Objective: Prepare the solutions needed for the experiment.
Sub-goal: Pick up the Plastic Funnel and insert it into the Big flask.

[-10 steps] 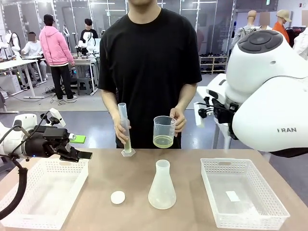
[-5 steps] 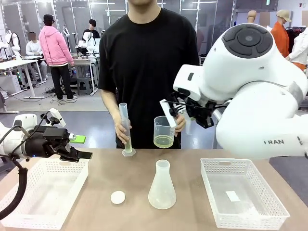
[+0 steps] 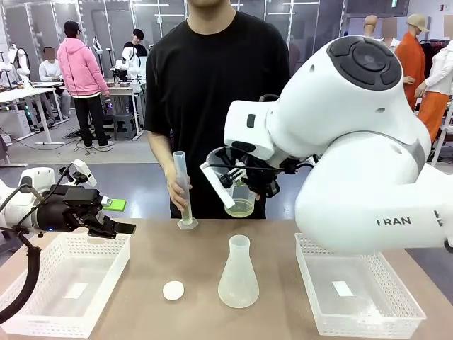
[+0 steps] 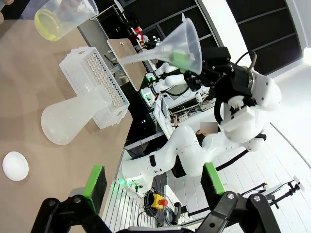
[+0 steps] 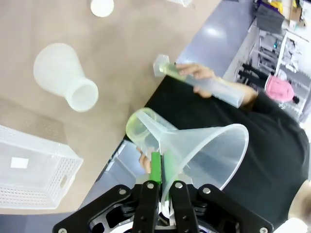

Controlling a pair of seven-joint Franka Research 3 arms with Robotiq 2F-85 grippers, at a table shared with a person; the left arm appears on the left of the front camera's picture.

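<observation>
The solutions (image 4: 48,25), where are they sitting for you?

Starting at my right tool (image 5: 164,180): it is pinching the wide cone of the clear funnel (image 5: 204,150) at its rim, and I am holding that up in the air, tilted, in front of the person. Just past the funnel, the pale yellow liquid is lying in the bottom of the beaker (image 4: 63,17) that the person is holding up. A little more seems to be sitting low in the graduated cylinder (image 3: 182,188), which the person's other hand (image 3: 175,193) is steadying on the table (image 3: 177,255).

Why are you carrying a funnel?

I am judging it is for the narrow neck of the flask (image 3: 238,276), standing upright and uncapped on the table nearer me. Pouring straight from a beaker would be risking a spill.

And the left side?

My left tool (image 4: 153,179) is hanging wide open with nothing in it, over the far corner of the left basket (image 3: 42,312) and well apart from the pour. The white cap (image 3: 173,290) is lying near the flask, probably for sealing it afterwards.
</observation>
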